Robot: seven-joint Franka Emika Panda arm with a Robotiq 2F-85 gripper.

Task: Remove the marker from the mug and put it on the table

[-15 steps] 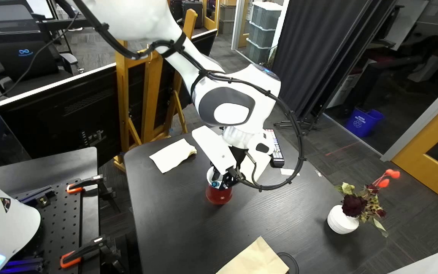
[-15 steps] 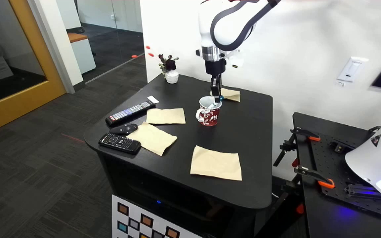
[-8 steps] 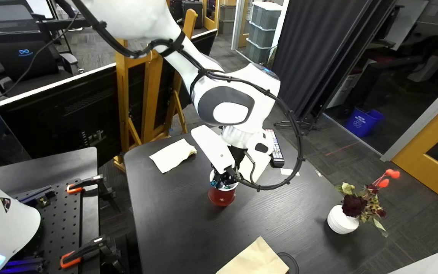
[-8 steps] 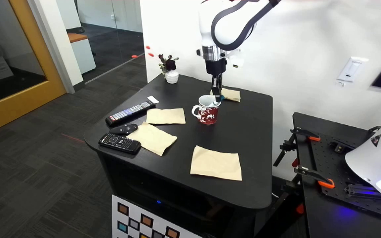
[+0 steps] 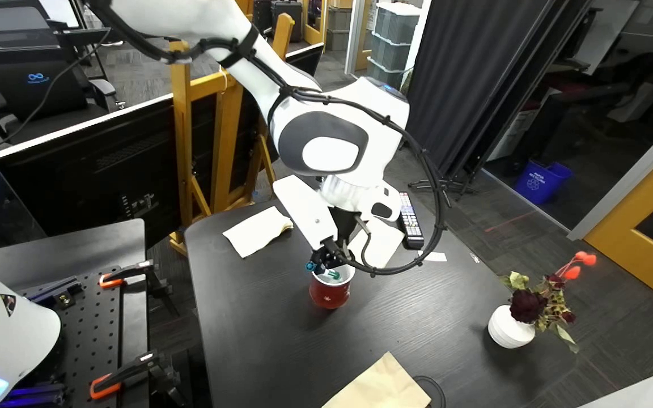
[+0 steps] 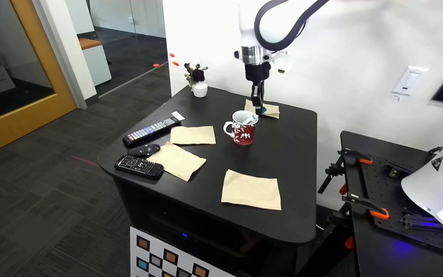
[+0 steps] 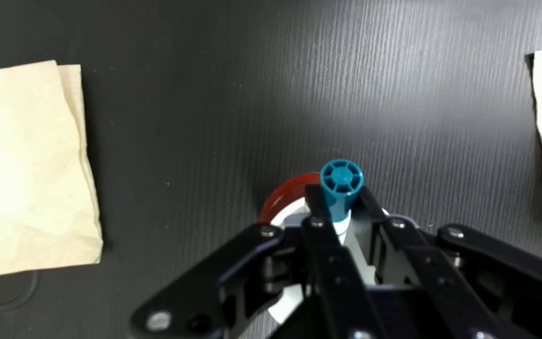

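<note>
In an exterior view the bench [image 6: 287,154] carries a mug [image 6: 243,133] mid-frame, papers [image 6: 251,190], remotes [image 6: 139,166] centre-left and a vase [image 6: 200,90] upper-centre

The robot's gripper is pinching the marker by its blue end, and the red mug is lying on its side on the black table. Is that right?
Not quite: the red mug isn't lying on its side. It stands upright on the black table, as both exterior views show. The gripper is indeed pinching the marker by its blue end.
</note>
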